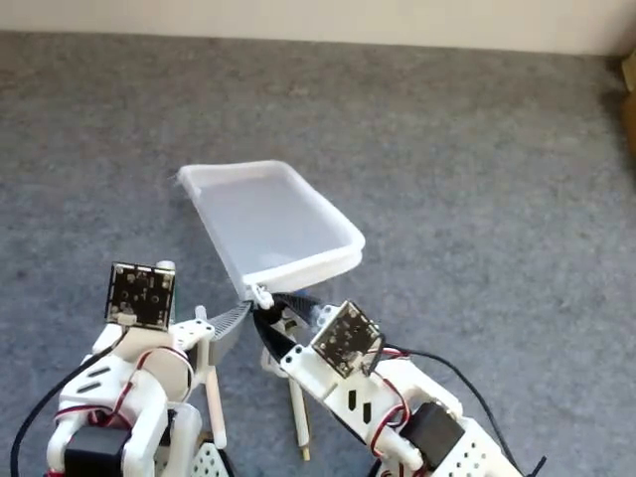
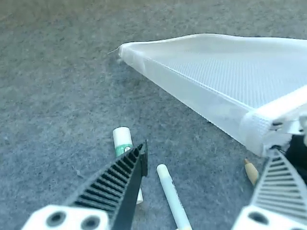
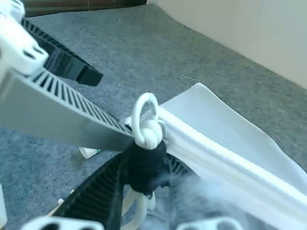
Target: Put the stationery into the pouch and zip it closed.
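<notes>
The white mesh pouch [image 1: 273,224] is held up off the table mid-table by the near corner, its zipper pull [image 1: 260,296] there. My right gripper [image 1: 273,320] is shut on that corner just under the ring pull [image 3: 146,120]. My left gripper [image 2: 209,153] stands open beside it, its grey finger [image 3: 72,115] touching the pull. On the carpet under the left gripper lie a white pen [image 2: 170,196], a white stick with a green band [image 2: 122,143] and a pencil tip [image 2: 250,171]. The pen [image 1: 212,396] and the pencil [image 1: 298,417] lie between the two arms.
Grey carpet covers the table. A pale wall strip [image 1: 318,20] runs along the far edge. Open carpet lies beyond and to both sides of the pouch.
</notes>
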`<state>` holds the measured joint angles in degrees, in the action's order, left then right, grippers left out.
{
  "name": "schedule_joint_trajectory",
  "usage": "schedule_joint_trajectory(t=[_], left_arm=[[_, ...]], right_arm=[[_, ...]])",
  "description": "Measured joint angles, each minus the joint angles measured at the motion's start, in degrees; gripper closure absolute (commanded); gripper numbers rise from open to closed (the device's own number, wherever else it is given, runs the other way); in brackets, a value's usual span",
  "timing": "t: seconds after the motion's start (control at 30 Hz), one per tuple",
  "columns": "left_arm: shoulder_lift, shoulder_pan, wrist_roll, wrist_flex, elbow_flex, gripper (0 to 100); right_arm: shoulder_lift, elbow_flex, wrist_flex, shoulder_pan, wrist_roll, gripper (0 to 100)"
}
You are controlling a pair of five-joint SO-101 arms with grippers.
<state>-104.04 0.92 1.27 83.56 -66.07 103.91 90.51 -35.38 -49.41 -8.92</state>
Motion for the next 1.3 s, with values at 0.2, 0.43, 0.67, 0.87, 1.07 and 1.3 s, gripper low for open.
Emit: schedule_joint_trajectory(t=[0.2, 0.43, 0.67, 0.87, 1.07, 1.3], left_arm=[[0.0, -0.09, 0.35, -2.02, -1.32, 65], [0.0, -0.26, 2.29, -5.89, -5.8, 65], [0.0, 4.31, 2.64, -6.24, -5.8, 76], [0.0, 5.1, 2.73, -8.09, -5.8, 85], [0.0, 5.1, 2.73, -8.18, -5.8, 91], [0.0, 5.01, 2.81, -8.18, -5.8, 98]], right_arm=[[0.0, 0.0, 0.0, -0.53, 0.0, 99.5], [-0.09, 0.0, -2.73, -0.62, 0.0, 99.5], [-0.09, 0.0, -3.16, -0.62, 0.0, 99.5], [-0.09, 0.0, -3.16, -0.62, 0.0, 99.5], [-0.09, 0.0, -5.71, -0.62, 0.0, 99.5], [-0.09, 0.0, -7.21, 0.0, -0.09, 99.5]])
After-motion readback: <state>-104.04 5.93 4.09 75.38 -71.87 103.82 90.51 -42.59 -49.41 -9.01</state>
